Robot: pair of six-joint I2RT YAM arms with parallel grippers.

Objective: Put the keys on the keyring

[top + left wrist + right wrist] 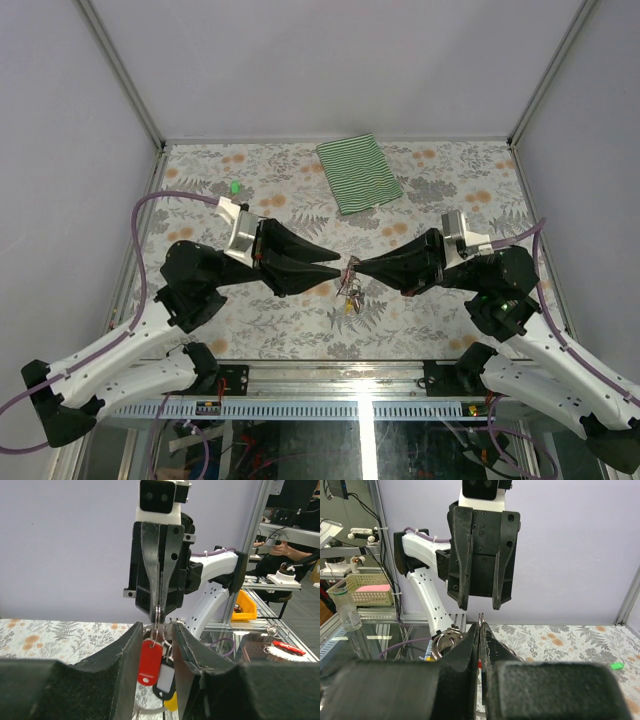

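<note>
The keys are recorded as one small bunch hanging high above the middle of the worktop, directly under the point where the two end effectors meet; single blades cannot be resolved from above. The worktop is flower-patterned. A folded green-striped cloth is noted at its far edge, well apart from the bunch. The left end effector is reached in from the left with its fingers slightly apart; nothing is clamped by it, and in its wrist view the bunch is seen hanging in the gap between the fingers. Contact between those fingers and the bunch cannot be judged. The right end effector is reached in from the right, tip to tip with the left one, its fingers pressed together on the keyring, which is pinched at the fingertips. Below the keyring a red tag is seen in front, a black tag behind it and a yellow tag lowest. A green tag is observed lying alone on the worktop at far left; no key can be made out on it.
</note>
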